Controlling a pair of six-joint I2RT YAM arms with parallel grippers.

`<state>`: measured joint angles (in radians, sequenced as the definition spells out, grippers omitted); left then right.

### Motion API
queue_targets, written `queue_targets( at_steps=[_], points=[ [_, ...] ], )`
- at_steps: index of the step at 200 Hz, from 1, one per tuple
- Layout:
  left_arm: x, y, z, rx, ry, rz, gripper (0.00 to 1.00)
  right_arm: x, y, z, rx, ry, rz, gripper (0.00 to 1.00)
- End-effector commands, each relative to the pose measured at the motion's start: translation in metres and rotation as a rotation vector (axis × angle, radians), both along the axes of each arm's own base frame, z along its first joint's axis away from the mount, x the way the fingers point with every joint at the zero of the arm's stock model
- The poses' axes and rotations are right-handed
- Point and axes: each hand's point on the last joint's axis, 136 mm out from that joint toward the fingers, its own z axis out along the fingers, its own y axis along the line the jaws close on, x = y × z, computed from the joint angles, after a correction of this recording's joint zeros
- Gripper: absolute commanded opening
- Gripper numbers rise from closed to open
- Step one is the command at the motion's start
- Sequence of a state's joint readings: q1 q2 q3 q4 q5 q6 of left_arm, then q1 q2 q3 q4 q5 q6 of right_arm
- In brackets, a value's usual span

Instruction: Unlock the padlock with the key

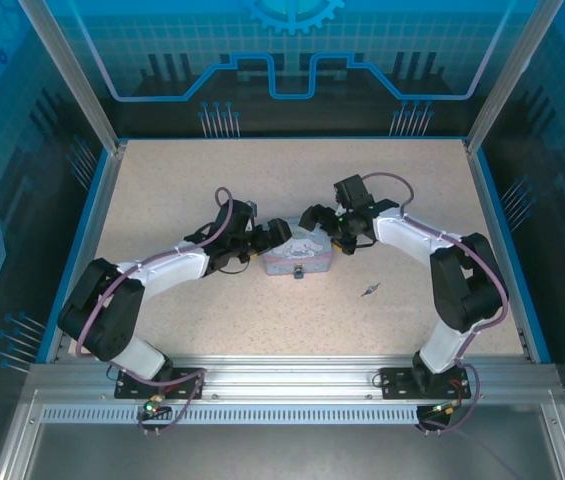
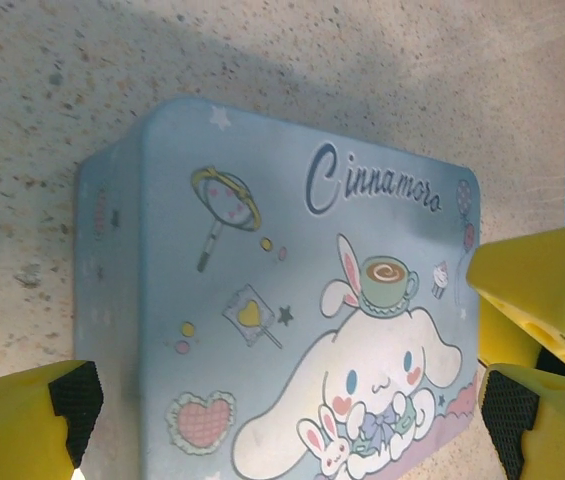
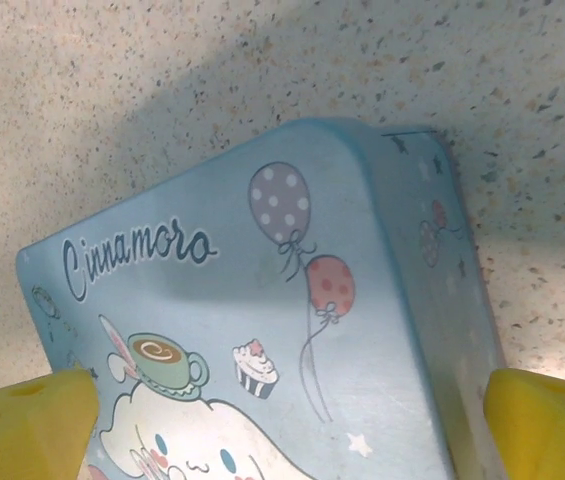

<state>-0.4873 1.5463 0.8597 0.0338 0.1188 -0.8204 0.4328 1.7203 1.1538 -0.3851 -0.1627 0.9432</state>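
Straddling the tin [image 1: 300, 250] at the centre of the top view, both arms are reaching in from opposite sides. Both grippers are at the tin, and the small blue padlock [image 1: 299, 271] is hanging at its lower edge. The left gripper [image 2: 287, 425] is standing open, with its fingers [image 2: 32, 425] spread to the lower left and lower right of the wrist frame, one on each side of the lid. The right gripper [image 3: 287, 425] is likewise spread wide across the tin. Whether any pad is touching the walls cannot be told. Neither gripper is carrying the key [image 1: 368, 291], which is lying loose on the table [image 1: 212, 320], lower right of the tin and apart from it. Collecting the key is therefore judged to be the pending step.
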Motion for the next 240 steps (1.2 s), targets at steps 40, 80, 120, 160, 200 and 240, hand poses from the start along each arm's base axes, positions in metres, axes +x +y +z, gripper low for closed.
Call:
queue_targets(
  at_steps=[40, 80, 120, 160, 200, 240],
  points=[
    [0.017, 0.046, 0.039, 0.084, -0.110, 0.065, 0.99, -0.018, -0.059, 0.038, -0.112, -0.077, -0.085, 1.00],
    [-0.002, 0.079, 0.037, 0.122, -0.047, 0.235, 0.99, -0.067, -0.096, 0.027, -0.197, -0.006, -0.119, 0.97],
    [-0.028, 0.072, 0.026, 0.033, -0.021, 0.187, 0.99, -0.109, -0.121, -0.008, -0.262, 0.126, -0.187, 0.81],
    [-0.044, 0.073, 0.019, -0.081, 0.016, 0.244, 0.99, -0.132, -0.142, -0.036, -0.338, 0.224, -0.275, 0.65],
    [-0.042, 0.069, 0.033, -0.243, -0.023, 0.305, 0.99, -0.130, -0.143, -0.045, -0.364, 0.257, -0.273, 0.53],
    [-0.041, 0.062, 0.060, -0.210, -0.042, 0.225, 0.99, -0.126, -0.143, -0.049, -0.377, 0.275, -0.287, 0.51]
  ],
)
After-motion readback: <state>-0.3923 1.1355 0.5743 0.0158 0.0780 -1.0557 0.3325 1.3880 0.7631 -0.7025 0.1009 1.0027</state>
